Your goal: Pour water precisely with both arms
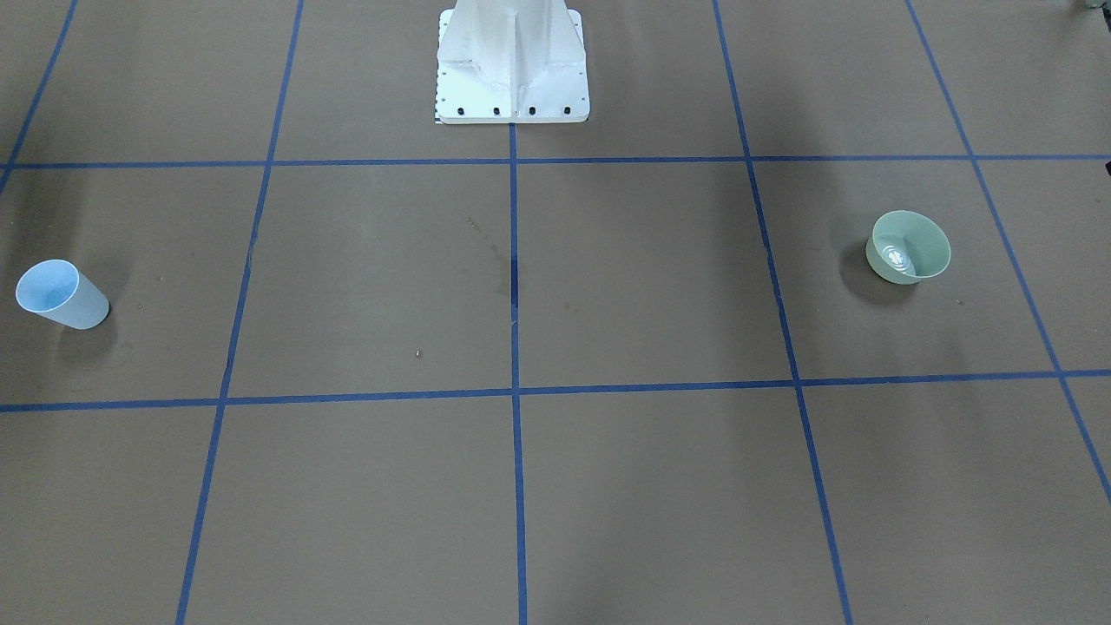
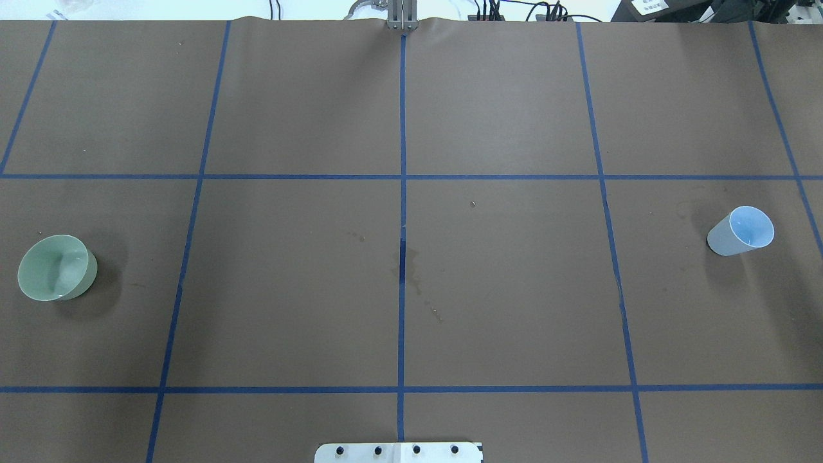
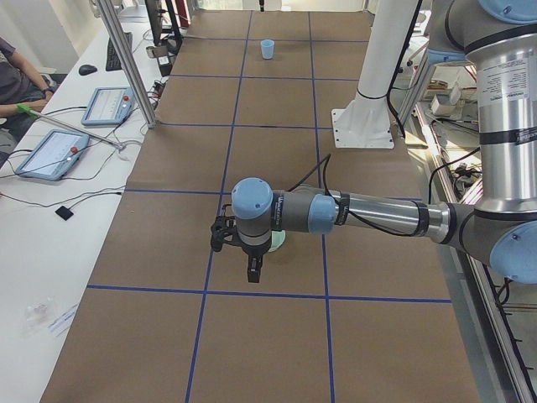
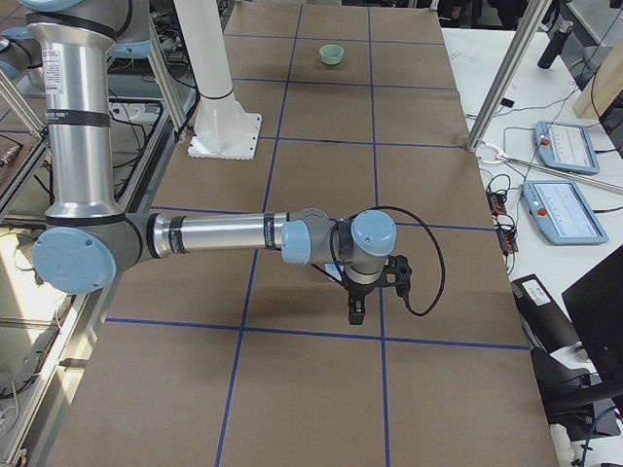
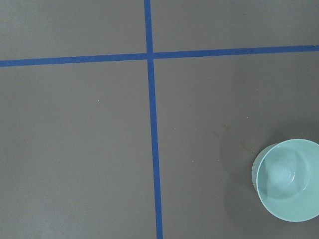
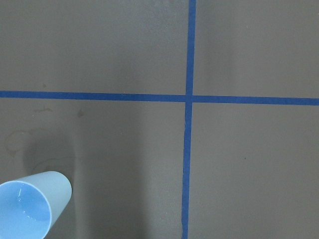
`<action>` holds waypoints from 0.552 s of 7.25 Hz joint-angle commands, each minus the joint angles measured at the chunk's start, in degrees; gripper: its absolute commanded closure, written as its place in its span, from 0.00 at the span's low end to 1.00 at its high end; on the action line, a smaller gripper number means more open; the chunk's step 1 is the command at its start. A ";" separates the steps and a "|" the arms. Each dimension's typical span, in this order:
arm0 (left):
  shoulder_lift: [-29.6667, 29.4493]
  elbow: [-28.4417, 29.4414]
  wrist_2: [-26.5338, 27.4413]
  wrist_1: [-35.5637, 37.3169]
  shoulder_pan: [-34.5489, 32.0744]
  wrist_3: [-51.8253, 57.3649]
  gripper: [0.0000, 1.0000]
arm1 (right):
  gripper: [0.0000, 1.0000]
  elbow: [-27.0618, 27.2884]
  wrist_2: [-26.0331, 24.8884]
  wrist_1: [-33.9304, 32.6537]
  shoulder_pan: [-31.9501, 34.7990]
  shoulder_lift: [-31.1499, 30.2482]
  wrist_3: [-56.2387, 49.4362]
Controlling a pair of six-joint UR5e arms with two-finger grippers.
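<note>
Even, diffuse overhead light, fairly bright. Soft-edged shadows pool beside green bowl (image 2: 56, 267) and blue cup (image 2: 739, 231) on matte brown desk (image 2: 514, 289). Whitish glints on water (image 1: 898, 256) in bowl, front-facing view. All views sharp. Blue tape lines (image 2: 402, 193) slant with perspective. Overexposed white strip beyond desk's far edge, overhead view.

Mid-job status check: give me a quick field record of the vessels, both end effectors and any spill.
green bowl: upright, robot's left side, untouched
blue cup: upright, robot's right side, untouched
water: glints low inside cup, amount unclear
left end effector: raised near bowl; open or shut unclear
right end effector: raised over table; open or shut unclear
stain: darker patch at table centre
</note>
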 commanded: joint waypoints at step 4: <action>0.44 -1.27 -0.12 -0.46 0.03 -0.05 0.00 | 0.00 0.24 1.18 0.29 -0.05 -1.01 0.00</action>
